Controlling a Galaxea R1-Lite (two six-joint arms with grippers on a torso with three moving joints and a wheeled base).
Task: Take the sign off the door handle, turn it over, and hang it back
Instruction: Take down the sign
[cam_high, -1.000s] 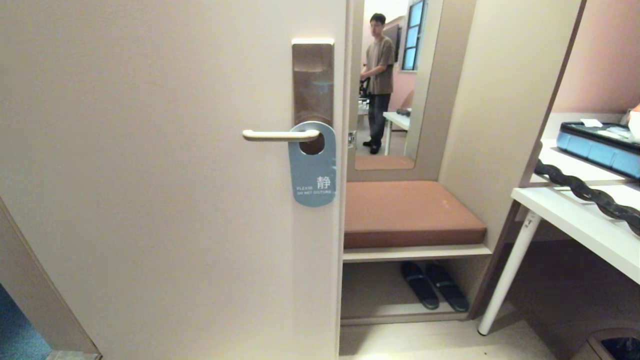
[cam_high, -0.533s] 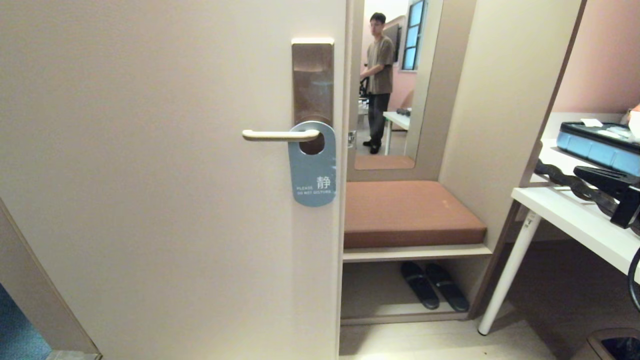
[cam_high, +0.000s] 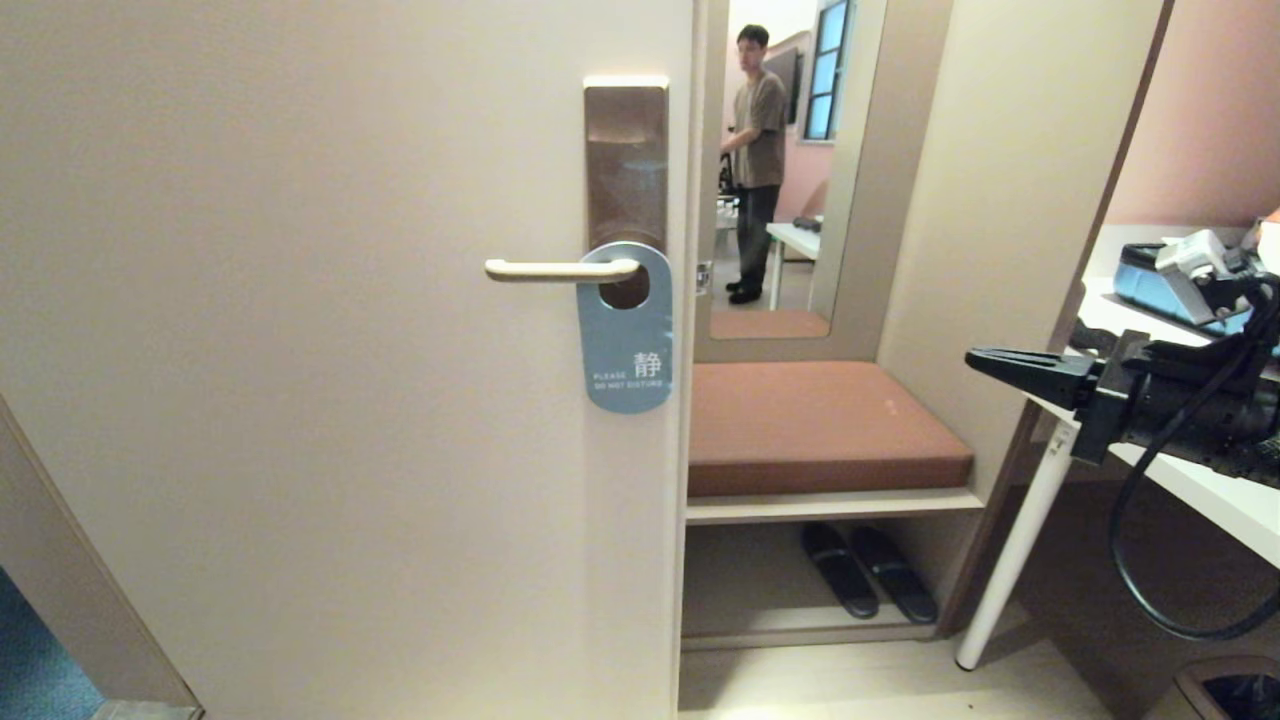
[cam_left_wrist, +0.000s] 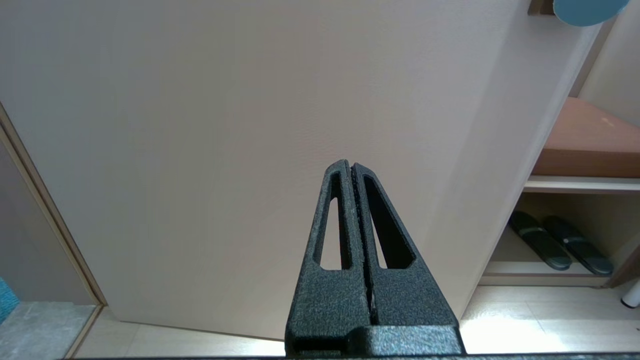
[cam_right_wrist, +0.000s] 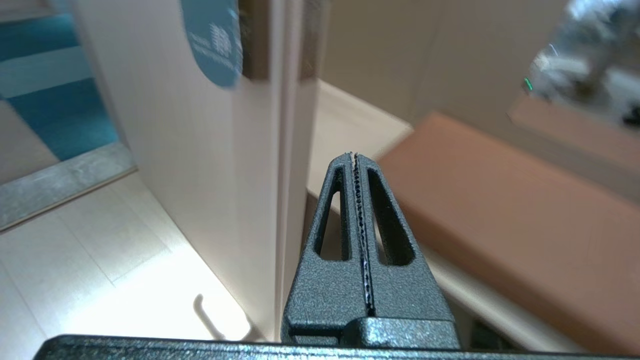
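The right gripper (cam_high: 975, 359) has swung into view from the right, clenched on nothing, level above the white tabletop (cam_high: 1180, 470) and well apart from the door. The sign (cam_high: 626, 340) hangs blue face out on the door handle (cam_high: 560, 269). The left gripper (cam_left_wrist: 351, 167), clenched and empty, faces the door (cam_high: 300, 350).

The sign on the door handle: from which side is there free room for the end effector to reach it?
Free: the bare door face left of and below the sign, and the open gap above the brown cushion, between the door edge and the shut right end effector. Crowded: the door handle runs through the sign's hole, against the bronze plate.
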